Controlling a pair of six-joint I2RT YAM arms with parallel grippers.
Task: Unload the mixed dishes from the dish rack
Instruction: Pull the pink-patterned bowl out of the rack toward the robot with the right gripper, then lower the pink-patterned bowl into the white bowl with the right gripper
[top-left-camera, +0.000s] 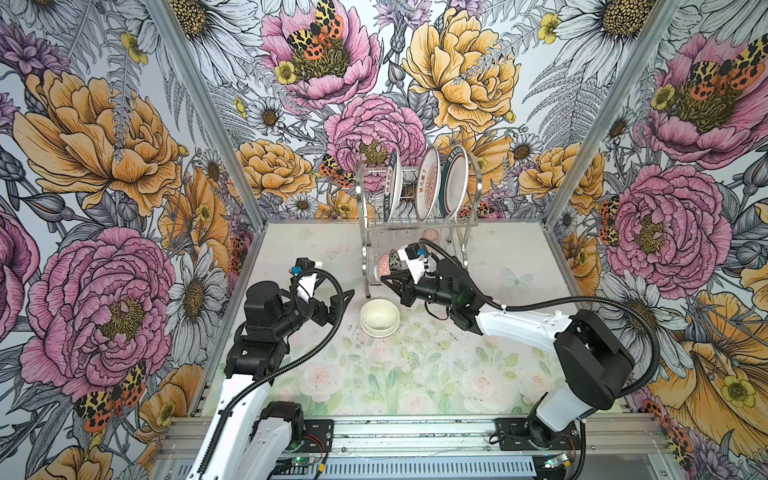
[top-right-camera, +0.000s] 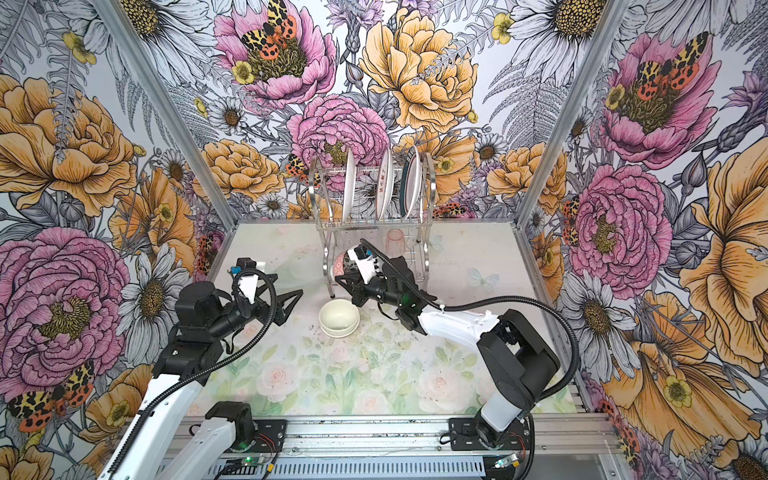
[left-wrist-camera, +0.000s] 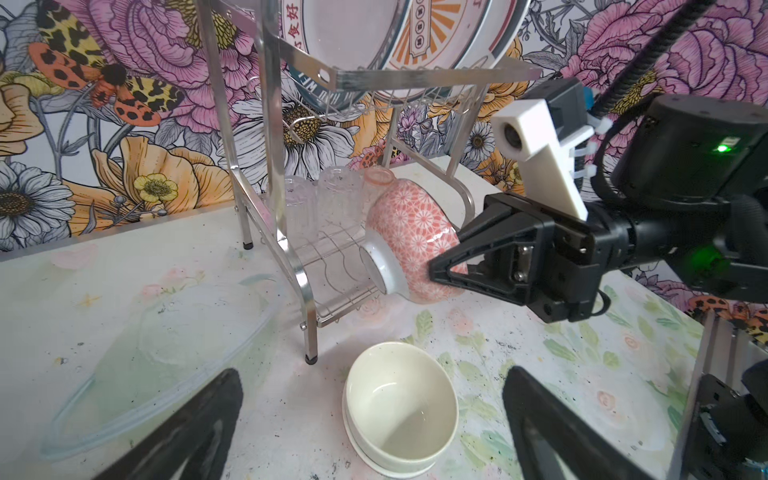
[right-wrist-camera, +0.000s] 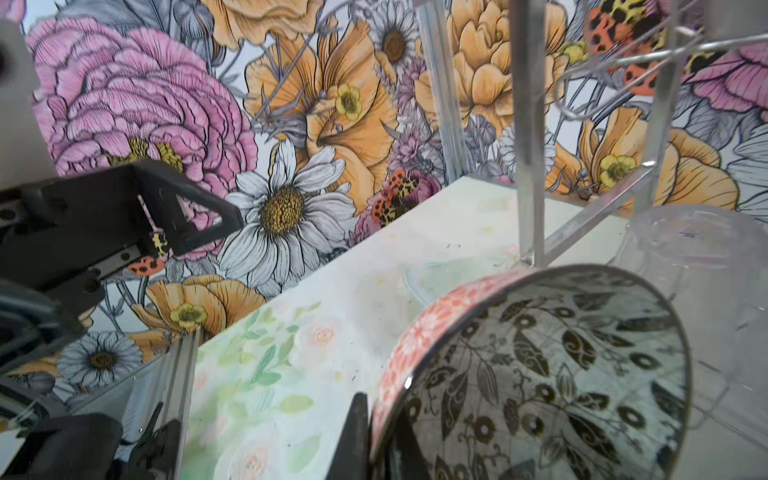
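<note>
Item, pink bowl: we record it tipped sideways at the front of the dish rack lower tier, foot toward the left arm, rim pinched in our nearer right gripper; left gripper spread wide, empty, beside the cream bowl.

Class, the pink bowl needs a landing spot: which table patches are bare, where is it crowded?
Bare: the table between the cream bowls and the front rail; also right of the dish rack. Crowded: by the rack's front leg, and left, where a clear lid lies.

Right tool clamping pink bowl, cream bowl nearby
</note>
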